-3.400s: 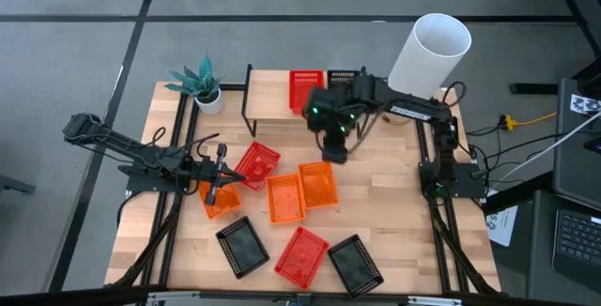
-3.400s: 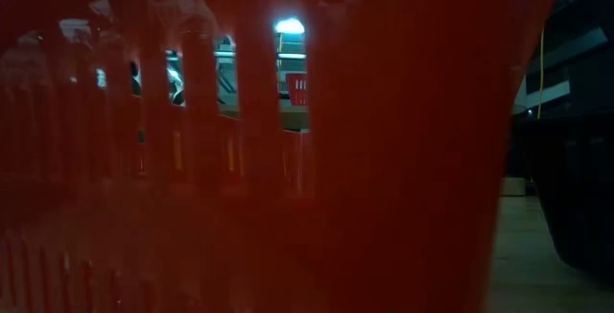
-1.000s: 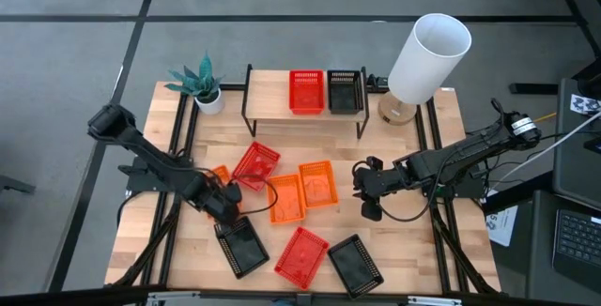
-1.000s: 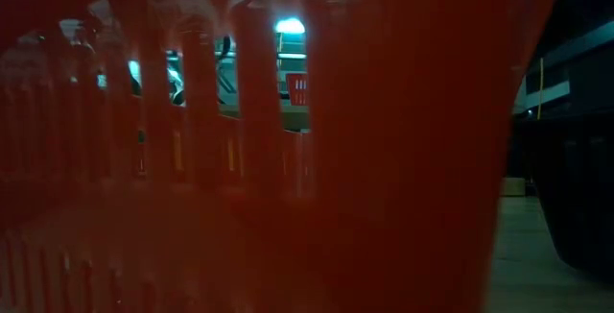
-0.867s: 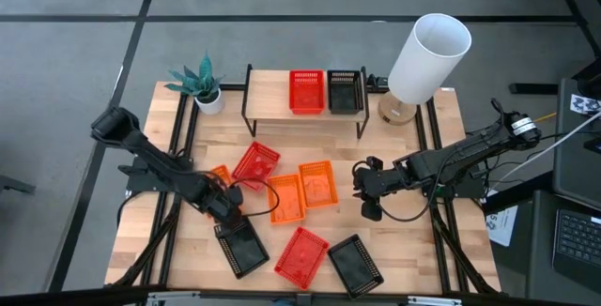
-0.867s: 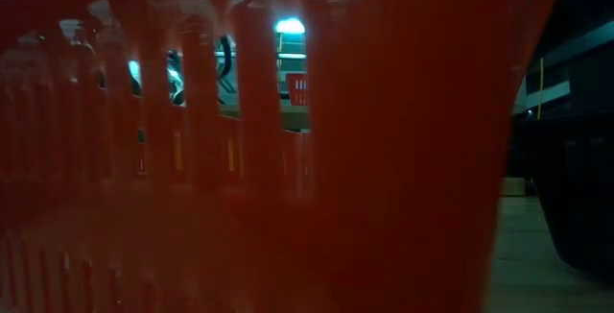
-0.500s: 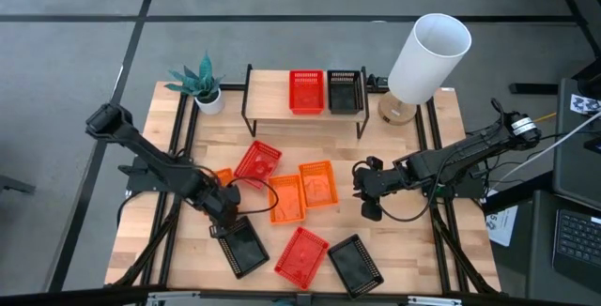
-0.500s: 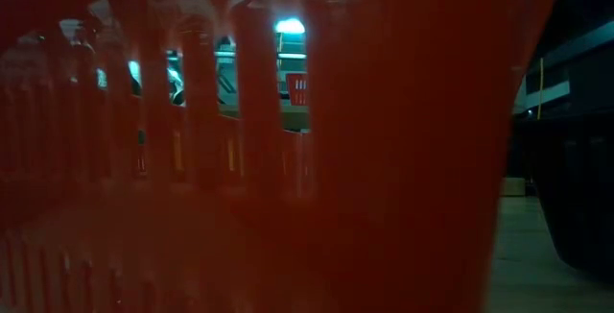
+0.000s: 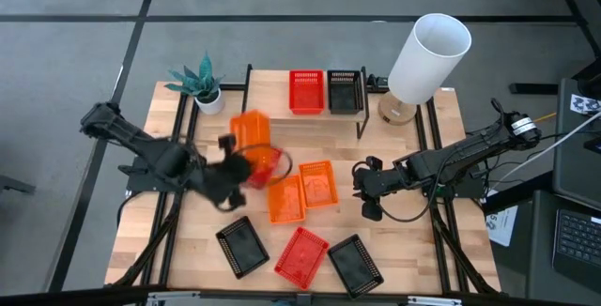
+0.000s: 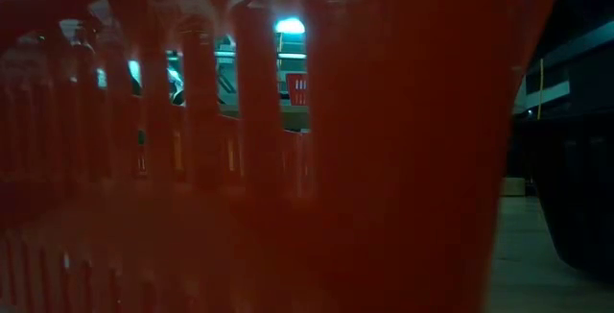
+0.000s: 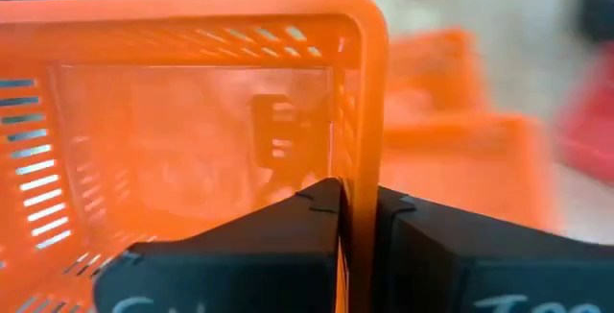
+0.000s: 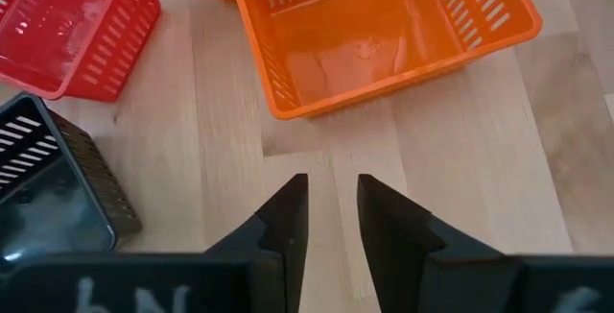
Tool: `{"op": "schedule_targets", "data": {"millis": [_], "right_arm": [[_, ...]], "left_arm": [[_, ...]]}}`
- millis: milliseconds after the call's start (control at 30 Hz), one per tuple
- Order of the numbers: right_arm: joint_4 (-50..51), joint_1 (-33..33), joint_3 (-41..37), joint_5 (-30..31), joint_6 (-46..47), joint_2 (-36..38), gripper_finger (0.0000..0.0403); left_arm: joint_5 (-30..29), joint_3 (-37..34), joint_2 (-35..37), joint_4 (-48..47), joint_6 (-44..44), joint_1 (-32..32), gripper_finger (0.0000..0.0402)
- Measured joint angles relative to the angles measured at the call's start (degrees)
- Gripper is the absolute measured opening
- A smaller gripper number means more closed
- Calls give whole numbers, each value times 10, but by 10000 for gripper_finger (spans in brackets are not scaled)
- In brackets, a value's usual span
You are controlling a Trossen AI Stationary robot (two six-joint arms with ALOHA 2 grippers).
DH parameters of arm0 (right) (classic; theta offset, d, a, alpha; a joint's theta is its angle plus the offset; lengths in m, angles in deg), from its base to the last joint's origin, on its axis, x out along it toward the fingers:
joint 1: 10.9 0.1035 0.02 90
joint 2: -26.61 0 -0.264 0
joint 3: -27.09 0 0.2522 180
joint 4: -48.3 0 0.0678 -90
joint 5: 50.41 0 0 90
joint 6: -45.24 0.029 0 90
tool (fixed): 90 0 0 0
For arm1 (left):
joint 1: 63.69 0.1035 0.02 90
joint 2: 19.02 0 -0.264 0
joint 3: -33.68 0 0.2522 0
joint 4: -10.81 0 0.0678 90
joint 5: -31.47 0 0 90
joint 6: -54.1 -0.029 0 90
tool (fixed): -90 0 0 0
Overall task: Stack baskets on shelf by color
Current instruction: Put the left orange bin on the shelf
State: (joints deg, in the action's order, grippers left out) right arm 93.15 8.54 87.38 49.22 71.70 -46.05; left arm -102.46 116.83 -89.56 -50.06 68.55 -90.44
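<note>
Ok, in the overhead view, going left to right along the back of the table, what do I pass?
Plant → bare left end of the shelf → red basket → black basket → white lamp.

Left gripper (image 11: 357, 207) is clamped on a rim; right gripper (image 12: 331, 207) hangs slightly parted, empty.
</note>
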Motion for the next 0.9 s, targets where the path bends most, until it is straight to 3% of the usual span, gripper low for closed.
{"op": "schedule_targets", "data": {"millis": [67,233,533,667,900], "right_arm": [[0,0,0,0,0,0,91],[0,0,0,0,0,0,91],[0,0,0,-2,2,0,91],[0,0,0,-2,1,0,91],[0,0,0,-2,1,0,91]], "left_arm": [[5,12,0,15,-73,50,0],[167,25,-9,29,-192,226,0],[365,25,-58,44,-344,505,0],[433,25,-96,49,-376,559,0],[450,25,-133,56,-376,570,0]]}}
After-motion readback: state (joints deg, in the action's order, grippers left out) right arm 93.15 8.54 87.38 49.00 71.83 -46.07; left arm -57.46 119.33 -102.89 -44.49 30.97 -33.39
